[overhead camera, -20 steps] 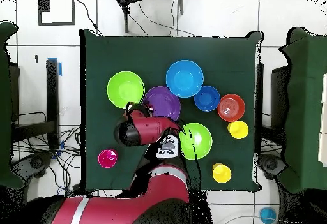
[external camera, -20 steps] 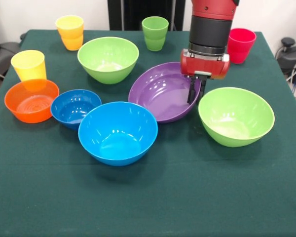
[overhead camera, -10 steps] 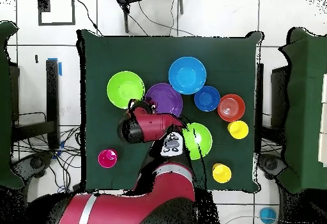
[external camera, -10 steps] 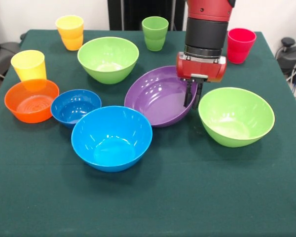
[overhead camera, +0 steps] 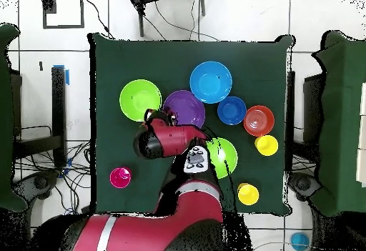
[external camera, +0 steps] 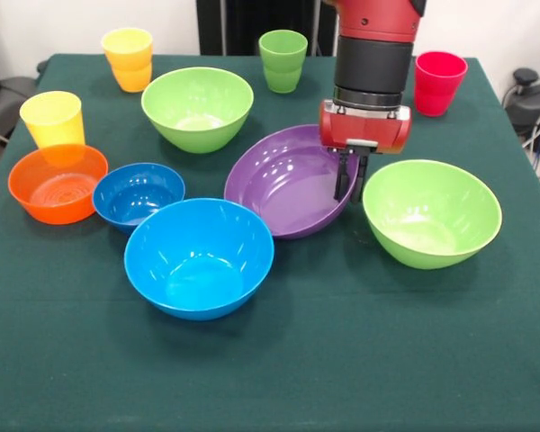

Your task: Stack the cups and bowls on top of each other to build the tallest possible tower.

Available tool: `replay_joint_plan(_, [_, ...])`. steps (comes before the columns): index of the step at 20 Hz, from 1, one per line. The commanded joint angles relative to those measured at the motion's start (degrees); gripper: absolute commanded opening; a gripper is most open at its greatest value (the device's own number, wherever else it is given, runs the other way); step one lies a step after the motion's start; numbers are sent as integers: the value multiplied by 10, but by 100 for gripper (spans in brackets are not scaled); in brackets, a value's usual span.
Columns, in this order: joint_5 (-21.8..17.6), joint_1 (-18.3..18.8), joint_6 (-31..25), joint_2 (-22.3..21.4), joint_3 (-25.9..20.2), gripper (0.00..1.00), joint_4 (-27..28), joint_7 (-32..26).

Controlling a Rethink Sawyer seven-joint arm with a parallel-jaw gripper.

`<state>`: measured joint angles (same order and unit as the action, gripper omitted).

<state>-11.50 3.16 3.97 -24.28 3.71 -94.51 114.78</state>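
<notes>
My gripper [external camera: 347, 184] is shut on the right rim of the wide purple bowl [external camera: 283, 184], which is tilted with that side raised. The purple bowl's left edge touches the large blue bowl [external camera: 198, 259] in front of it. One light green bowl [external camera: 430, 211] sits just right of the gripper, another [external camera: 197, 108] behind. The small blue bowl [external camera: 137, 193] and the orange bowl [external camera: 57, 183] lie at the left. The cups stand apart: yellow [external camera: 51, 118], orange-yellow [external camera: 128, 58], green [external camera: 283, 60], red [external camera: 439, 82]. No tower stands. In the overhead view the arm hides part of the purple bowl [overhead camera: 187, 107].
The green cloth table [external camera: 360, 360] has a wide bare stretch along its front edge. Cables and equipment [external camera: 531, 99] sit off the table at the right. In the overhead view the arm [overhead camera: 171, 144] crosses over one light green bowl [overhead camera: 225, 155].
The gripper moved left in the front view, dragging the purple bowl with it. The purple bowl pushed the large blue bowl left and toward the front edge.
</notes>
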Motion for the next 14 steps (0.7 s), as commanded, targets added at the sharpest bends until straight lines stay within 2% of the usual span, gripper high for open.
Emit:
replay_joint_plan(1, [-42,17,-26,67,-77,0,38,8])
replay_joint_plan(14, [-77,56,-42,87,-111,0,76,-25])
